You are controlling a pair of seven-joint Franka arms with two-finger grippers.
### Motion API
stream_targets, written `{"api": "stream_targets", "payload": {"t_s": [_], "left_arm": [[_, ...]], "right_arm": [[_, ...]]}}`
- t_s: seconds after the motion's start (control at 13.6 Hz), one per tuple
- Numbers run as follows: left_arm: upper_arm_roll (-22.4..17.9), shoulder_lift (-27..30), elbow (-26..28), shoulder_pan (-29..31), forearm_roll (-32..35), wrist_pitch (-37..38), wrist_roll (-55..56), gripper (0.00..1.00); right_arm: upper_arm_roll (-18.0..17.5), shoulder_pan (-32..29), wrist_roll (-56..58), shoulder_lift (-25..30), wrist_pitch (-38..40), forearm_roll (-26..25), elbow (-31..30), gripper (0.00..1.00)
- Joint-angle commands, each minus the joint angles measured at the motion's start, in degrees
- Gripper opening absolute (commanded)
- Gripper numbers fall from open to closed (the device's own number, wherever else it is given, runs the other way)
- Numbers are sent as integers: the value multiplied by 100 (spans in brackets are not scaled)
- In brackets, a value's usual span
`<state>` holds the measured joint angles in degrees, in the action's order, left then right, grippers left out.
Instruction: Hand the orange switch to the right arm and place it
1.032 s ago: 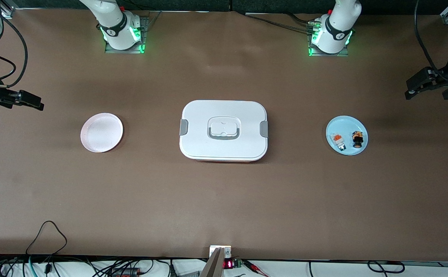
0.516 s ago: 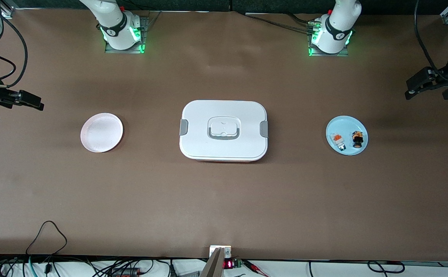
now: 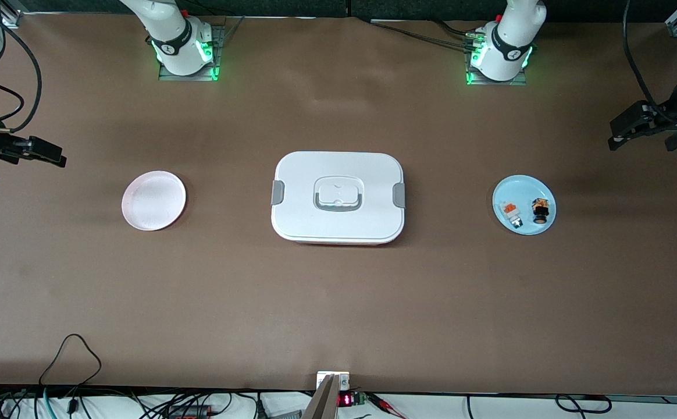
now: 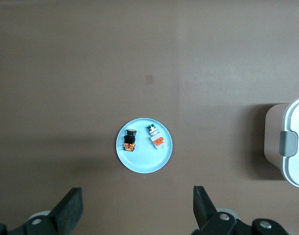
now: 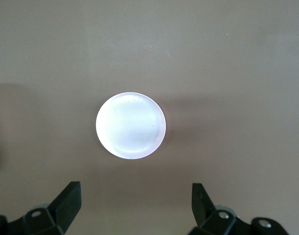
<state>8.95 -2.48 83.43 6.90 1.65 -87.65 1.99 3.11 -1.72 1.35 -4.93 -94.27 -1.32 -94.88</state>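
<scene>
Both grippers raised and empty; the switch not yet touched.

Since a second ago only a slight shift of the left gripper [image 3: 635, 125] is seen, at the left arm's end of the table, near the blue plate [image 3: 524, 185]; its jaws are spread wide and nothing is held, so pickup is judged about to begin. The orange switch [image 3: 540, 210] lies on that plate beside a white part [image 3: 512, 215]. The right gripper [image 3: 36, 152], wide open and empty, waits near the pink plate [image 3: 153, 200], with the box [image 3: 338, 198] between the plates. Both arms are cut off at the front view's edges; the switch's details are too small to make out.
</scene>
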Motion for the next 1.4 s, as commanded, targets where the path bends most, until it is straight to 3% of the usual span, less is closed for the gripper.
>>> {"api": "stream_targets", "payload": {"t_s": [0.0,0.66,1.03,1.33], "left_arm": [[10,-42,-28,4,211,-59,-23,99],[-148,-112,-178,83,292,-33,-6,99],[-148,-147,523,101,309,-33,-470,99],[-192,-419,981,320,274,-349,-2041,99]], "right_arm": [[15,-13,93,35,40,114,13,100],[-12,-13,93,35,40,105,13,100],[-29,5,93,35,32,105,13,100],[-29,5,119,35,40,105,13,100]]}}
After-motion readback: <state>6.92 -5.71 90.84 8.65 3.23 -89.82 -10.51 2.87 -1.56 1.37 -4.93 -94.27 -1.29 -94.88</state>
